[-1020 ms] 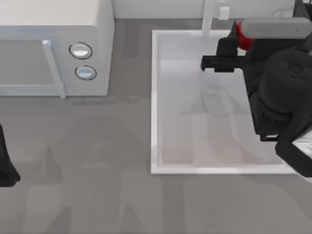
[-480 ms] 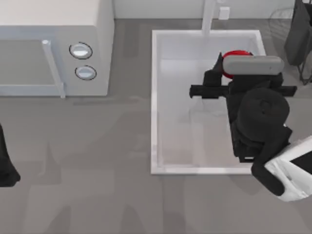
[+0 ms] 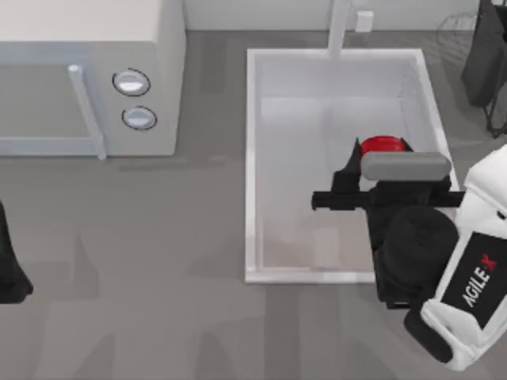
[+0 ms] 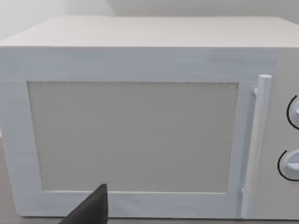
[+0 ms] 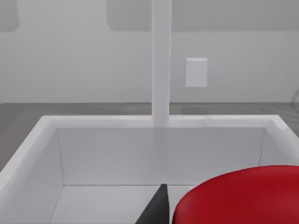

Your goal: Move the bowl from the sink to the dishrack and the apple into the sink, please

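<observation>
- Grey counter (image 3: 158,261) runs wall to wall, seen from above. What's at the left edge?
- Left arm (image 3: 9,269), parked at the counter's left edge, well apart from everything else. The left gripper (image 4: 88,212) shows as one dark tip in its wrist view, in front of the microwave door. Can't tell its state.
- Next over?
- White microwave (image 3: 87,75) at the back left, door handle (image 3: 85,111) and two round knobs (image 3: 135,99) on its right side. Bare counter between it and the sink.
- And the sink?
- White basin (image 3: 252,158) right of centre, raised rim, faucet post (image 3: 339,28) at the middle of its back edge, small white wall plate (image 3: 363,20) just beside the post.
- Where's the apple?
- Over the right half of the sink, inside the rim line, about halfway between back and front edges. It's in the right gripper (image 3: 372,162). The apple (image 3: 382,146) shows red just ahead of the wrist's grey housing.
- Grip state?
- Closed around the apple. In the right wrist view one dark finger (image 5: 156,207) lies against the fruit's side, and the red mass sits close to the lens with the sink's back wall and faucet post beyond it. Can't tell whether the apple touches the basin floor.
- Far right?
- Dishrack (image 3: 453,32), thin wires at the back right corner, just past the sink's rim.
</observation>
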